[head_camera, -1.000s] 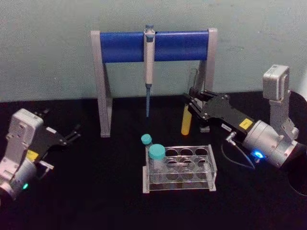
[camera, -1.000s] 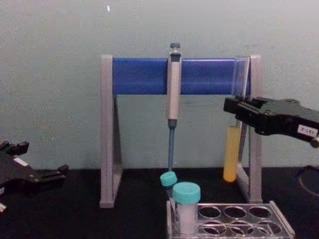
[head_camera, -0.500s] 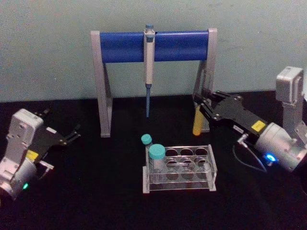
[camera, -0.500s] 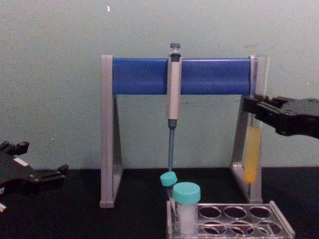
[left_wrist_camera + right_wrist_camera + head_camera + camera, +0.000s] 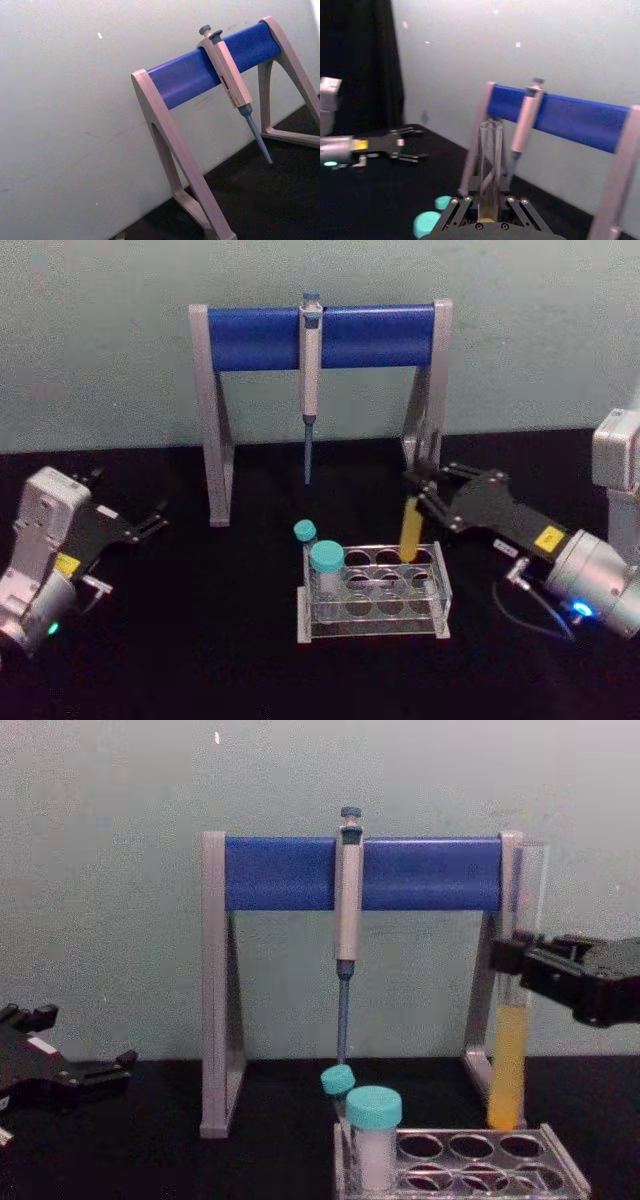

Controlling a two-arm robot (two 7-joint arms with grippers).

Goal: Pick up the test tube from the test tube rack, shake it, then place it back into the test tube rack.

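Note:
My right gripper is shut on the test tube, a slim clear tube with yellow liquid in its lower part. It grips the tube at mid-height and holds it upright. The tube's round bottom hangs at the top plate of the test tube rack, over the back right hole; whether it has entered the hole I cannot tell. In the right wrist view the tube rises between the fingers. My left gripper rests open at the far left, low over the table.
Two teal-capped vials stand in the rack's left holes. Behind the rack stands a tall grey-and-blue pipette stand with a pipette hanging from it. The stand's right leg is close behind the tube.
My right gripper has carried the tube down and toward me, from beside the stand's right leg to over the rack's back right hole. The left arm has not moved.

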